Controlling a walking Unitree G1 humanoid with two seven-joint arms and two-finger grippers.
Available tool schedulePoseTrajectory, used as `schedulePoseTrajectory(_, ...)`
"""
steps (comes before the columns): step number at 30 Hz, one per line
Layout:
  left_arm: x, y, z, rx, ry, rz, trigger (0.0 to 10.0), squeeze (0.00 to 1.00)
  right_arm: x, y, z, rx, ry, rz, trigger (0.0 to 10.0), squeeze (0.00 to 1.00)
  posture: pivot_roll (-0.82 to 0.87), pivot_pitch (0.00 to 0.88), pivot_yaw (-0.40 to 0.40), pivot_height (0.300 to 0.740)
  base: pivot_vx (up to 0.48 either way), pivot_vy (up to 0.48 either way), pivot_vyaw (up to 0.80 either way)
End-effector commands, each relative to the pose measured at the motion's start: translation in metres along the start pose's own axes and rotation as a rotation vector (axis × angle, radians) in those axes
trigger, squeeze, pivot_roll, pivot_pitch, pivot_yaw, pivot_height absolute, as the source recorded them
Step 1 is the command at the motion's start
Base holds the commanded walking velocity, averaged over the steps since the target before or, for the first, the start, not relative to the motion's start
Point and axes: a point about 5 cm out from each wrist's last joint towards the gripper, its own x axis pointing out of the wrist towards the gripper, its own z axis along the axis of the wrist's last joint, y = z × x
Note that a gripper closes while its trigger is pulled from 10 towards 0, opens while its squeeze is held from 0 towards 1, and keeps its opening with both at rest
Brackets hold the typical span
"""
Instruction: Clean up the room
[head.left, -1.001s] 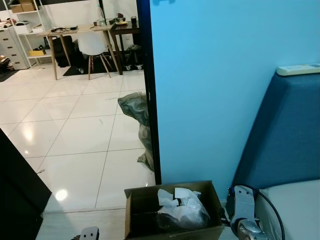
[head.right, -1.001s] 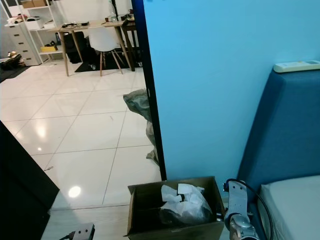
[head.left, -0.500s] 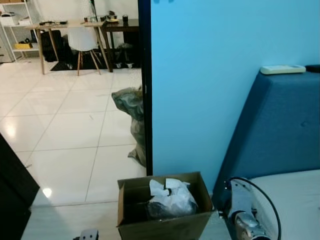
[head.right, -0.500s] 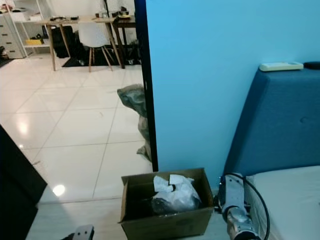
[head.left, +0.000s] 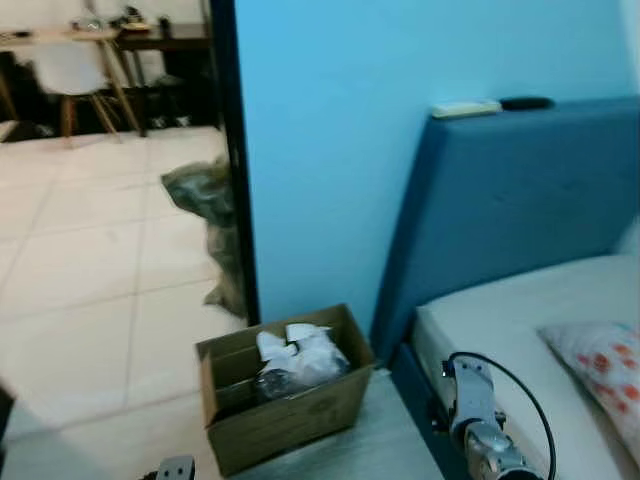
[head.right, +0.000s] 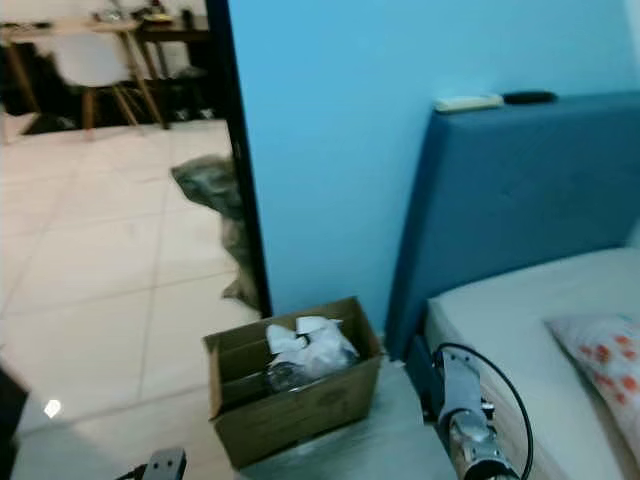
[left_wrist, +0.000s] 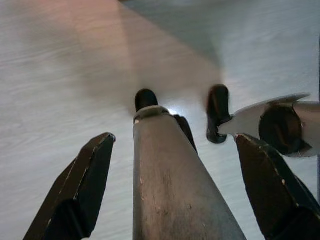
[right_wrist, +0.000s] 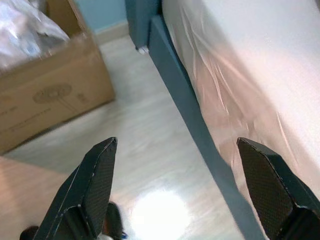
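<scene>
An open cardboard box (head.left: 285, 400) stands on the pale wood floor by the foot of the blue wall, holding crumpled white plastic and paper (head.left: 295, 350). Right of it is a bed with a white mattress (head.left: 520, 320) and a blue headboard (head.left: 510, 190). My right arm (head.left: 475, 420) hangs low between the box and the bed; its gripper (right_wrist: 177, 195) is open over the floor beside the bed's blue base (right_wrist: 190, 100). My left gripper (left_wrist: 175, 185) hangs open above the floor, pointing down at my own leg and feet.
A grey-green rubbish bag (head.left: 215, 215) slumps behind the dark door frame (head.left: 235, 170) on the white tiles. A floral pillow (head.left: 600, 360) lies on the bed. A white remote (head.left: 465, 108) and a dark one rest on the headboard top. Desks and a white chair (head.left: 70, 80) stand far back.
The whole picture has swung to the right, so the camera turned: the pillow and more of the bed have come into view, and the box and door frame have slid left. Both arms hang as before.
</scene>
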Motion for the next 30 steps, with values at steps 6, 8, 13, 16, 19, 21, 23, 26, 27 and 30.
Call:
schedulePoseTrajectory(6,-0.0015,0.0045,-0.0046,0.001,0.015,0.013,10.0,0.00,0.0003,0.0019,0.0003,0.002,0.007,-0.005,10.0,0.00,-0.09,0.006,0.016,0.731,0.000,0.000,-0.77)
schedulePoseTrajectory(8,-0.0018,0.0049,-0.0052,-0.001,0.014,0.013,10.0,0.00,0.0003,0.0017,0.0006,0.002,0.007,-0.009,10.0,0.00,-0.09,0.007,0.018,0.731,0.000,0.000,-0.76)
schedulePoseTrajectory(13,-0.0018,0.0044,-0.0054,-0.005,0.011,0.011,10.0,0.00,0.0004,0.0008,0.0008,0.002,0.007,-0.017,10.0,0.00,-0.09,0.009,0.018,0.731,0.000,0.000,-0.76)
schedulePoseTrajectory(16,-0.0016,0.0039,-0.0048,-0.007,0.006,0.008,10.0,0.00,0.0005,0.0005,0.0011,0.003,0.008,-0.019,10.0,0.00,-0.09,0.008,0.018,0.731,0.000,0.000,-0.76)
schedulePoseTrajectory(19,-0.0015,0.0036,-0.0042,-0.007,0.002,0.008,10.0,0.00,0.0005,0.0007,0.0014,0.002,0.008,-0.020,10.0,0.00,-0.10,0.009,0.018,0.731,0.000,0.000,-0.76)
schedulePoseTrajectory(21,-0.0014,0.0032,-0.0036,-0.007,-0.001,0.006,10.0,0.00,0.0006,0.0009,0.0014,0.000,0.008,-0.021,10.0,0.00,-0.10,0.009,0.019,0.731,0.000,0.000,-0.76)
schedulePoseTrajectory(23,-0.0010,0.0024,-0.0023,-0.005,-0.006,0.004,10.0,0.00,0.0006,0.0015,0.0015,-0.004,0.009,-0.021,10.0,0.00,-0.10,0.008,0.020,0.731,0.000,0.000,-0.76)
schedulePoseTrajectory(26,-0.0007,0.0013,-0.0012,-0.005,-0.011,-0.001,10.0,0.00,0.0007,0.0032,0.0021,-0.007,0.005,-0.020,10.0,0.00,-0.10,0.008,0.021,0.731,0.000,0.000,-0.76)
schedulePoseTrajectory(27,-0.0007,0.0013,-0.0012,-0.005,-0.011,-0.001,10.0,0.00,0.0007,0.0032,0.0021,-0.007,0.005,-0.020,10.0,0.00,-0.10,0.008,0.021,0.731,0.000,0.000,-0.76)
schedulePoseTrajectory(30,-0.0004,0.0000,-0.0004,-0.008,-0.016,-0.008,10.0,0.00,0.0007,0.0036,0.0024,-0.008,0.004,-0.020,10.0,0.00,-0.10,0.008,0.022,0.731,0.000,0.000,-0.76)
